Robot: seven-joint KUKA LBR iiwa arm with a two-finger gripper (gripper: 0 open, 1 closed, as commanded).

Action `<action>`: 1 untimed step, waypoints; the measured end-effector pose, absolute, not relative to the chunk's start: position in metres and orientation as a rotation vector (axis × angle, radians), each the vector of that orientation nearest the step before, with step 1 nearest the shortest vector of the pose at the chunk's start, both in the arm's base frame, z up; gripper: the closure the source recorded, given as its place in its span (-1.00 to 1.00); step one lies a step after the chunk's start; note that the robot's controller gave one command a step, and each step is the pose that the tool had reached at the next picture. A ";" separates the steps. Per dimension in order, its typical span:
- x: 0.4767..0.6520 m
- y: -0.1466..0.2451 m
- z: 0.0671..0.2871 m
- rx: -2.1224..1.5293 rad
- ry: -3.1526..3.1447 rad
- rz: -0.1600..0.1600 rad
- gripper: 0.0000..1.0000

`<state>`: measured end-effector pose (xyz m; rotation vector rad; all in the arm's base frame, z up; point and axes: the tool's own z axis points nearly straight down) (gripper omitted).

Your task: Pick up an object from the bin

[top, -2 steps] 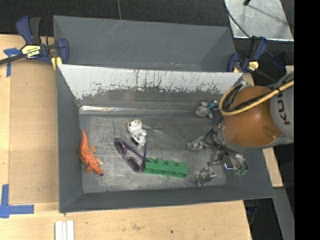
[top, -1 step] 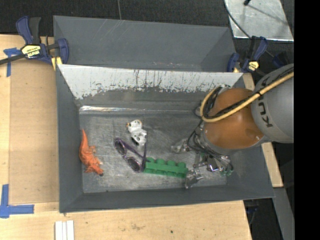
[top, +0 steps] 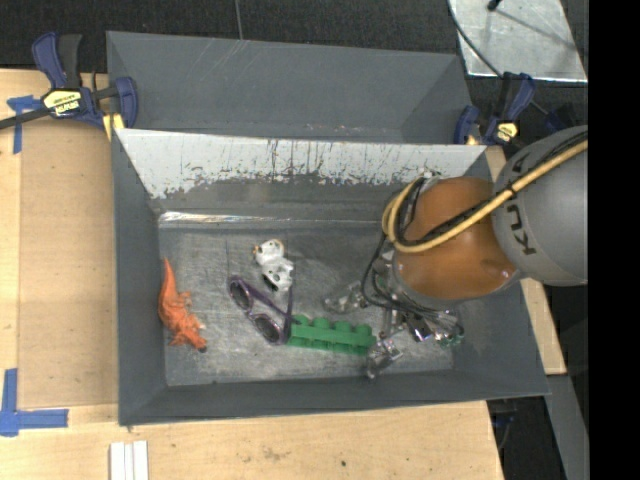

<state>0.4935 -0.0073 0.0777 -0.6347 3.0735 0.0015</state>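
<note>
In the camera view the gripper (top: 388,340) hangs low over the near right part of the bin (top: 135,298), under the arm's orange cover (top: 450,253). I cannot tell whether it is wide or narrow. It sits just beside, perhaps touching, the right end of a green studded block (top: 322,334). Left of the block lie purple sunglasses (top: 258,313) and a small white figure (top: 272,264). Well to the left is an orange toy dinosaur (top: 178,313).
</note>
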 end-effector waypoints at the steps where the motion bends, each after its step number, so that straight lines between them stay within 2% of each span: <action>1: 0.525 0.087 0.076 -0.527 3.079 -0.003 1.00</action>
